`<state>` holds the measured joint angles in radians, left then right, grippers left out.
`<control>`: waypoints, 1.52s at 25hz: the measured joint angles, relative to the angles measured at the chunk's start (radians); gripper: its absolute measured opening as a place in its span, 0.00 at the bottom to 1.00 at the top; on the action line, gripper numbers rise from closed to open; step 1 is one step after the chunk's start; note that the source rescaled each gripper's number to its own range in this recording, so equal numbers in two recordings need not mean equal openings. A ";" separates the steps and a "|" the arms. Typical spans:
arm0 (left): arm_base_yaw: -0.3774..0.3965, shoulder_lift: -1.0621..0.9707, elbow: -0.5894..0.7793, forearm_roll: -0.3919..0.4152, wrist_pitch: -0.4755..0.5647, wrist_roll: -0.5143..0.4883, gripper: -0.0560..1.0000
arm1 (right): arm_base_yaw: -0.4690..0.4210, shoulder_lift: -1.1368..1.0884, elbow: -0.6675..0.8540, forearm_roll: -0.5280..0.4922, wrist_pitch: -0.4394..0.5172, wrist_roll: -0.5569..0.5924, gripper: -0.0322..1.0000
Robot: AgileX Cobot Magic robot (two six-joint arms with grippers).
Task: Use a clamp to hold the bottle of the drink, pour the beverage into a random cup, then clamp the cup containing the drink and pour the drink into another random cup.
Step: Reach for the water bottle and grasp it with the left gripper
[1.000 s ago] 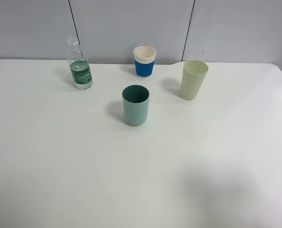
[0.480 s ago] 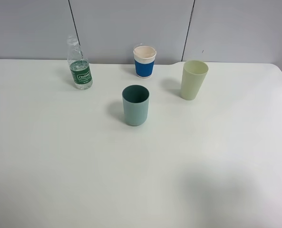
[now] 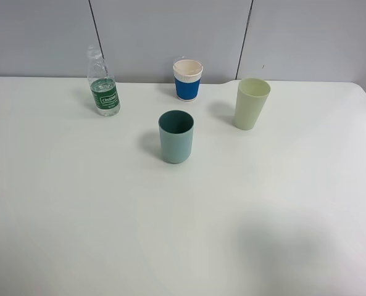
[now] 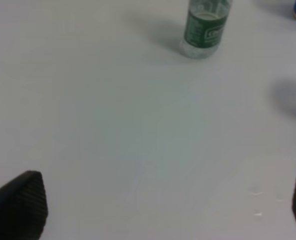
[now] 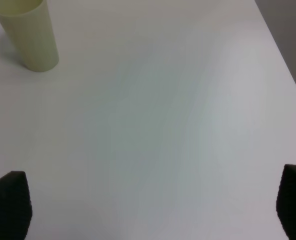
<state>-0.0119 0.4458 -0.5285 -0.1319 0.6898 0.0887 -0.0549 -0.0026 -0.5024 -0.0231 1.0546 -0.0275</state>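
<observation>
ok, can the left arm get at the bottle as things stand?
Probably yes: the left claw is open and facing the upright bottle, with only bare table between them.

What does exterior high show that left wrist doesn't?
Only exterior high: the teal cup, the pale yellow-green tumbler and the neck of the bottle.
Only left wrist: the left gripper, its fingers spread wide with nothing between them.
Both: the bottle's labelled body, upright on the white table. The blue-banded paper cup is whole in exterior high, but only a blue sliver at the frame edge in left wrist.
</observation>
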 joint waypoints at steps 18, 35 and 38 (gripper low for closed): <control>-0.009 0.510 -0.003 -0.053 -0.263 0.121 1.00 | 0.000 0.000 0.000 0.000 0.000 0.000 0.95; -0.172 0.888 -0.003 -0.041 -0.690 0.121 1.00 | 0.000 0.000 0.000 0.000 0.000 0.000 0.95; -0.197 0.950 -0.003 -0.041 -0.764 0.121 1.00 | 0.000 0.000 0.000 0.000 0.000 0.000 0.95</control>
<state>-0.2090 1.3954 -0.5318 -0.1727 -0.0745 0.2094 -0.0549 -0.0026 -0.5024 -0.0231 1.0546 -0.0275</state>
